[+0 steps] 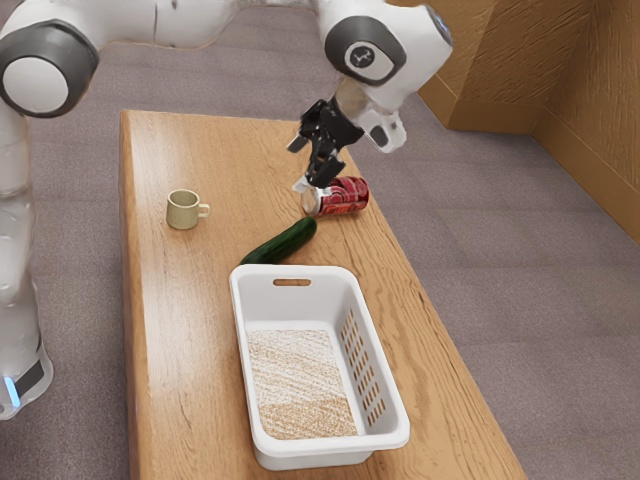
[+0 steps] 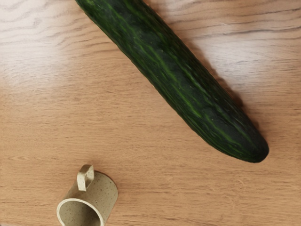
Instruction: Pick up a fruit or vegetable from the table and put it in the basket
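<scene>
My gripper is above the table with its two black fingers apart and nothing between them. In the exterior view it appears above and beyond the dark green cucumber, which lies on the wood just behind the basket. The white basket has slotted walls and holds nothing that I can see. From the wrist camera, the cucumber stretches diagonally below the hand, one rounded end in full sight.
A red soda can lies on its side near the cucumber's far end, close to the gripper in the exterior view. A beige mug, also in the wrist view as a speckled mug, stands toward the exterior view's left on the wooden table.
</scene>
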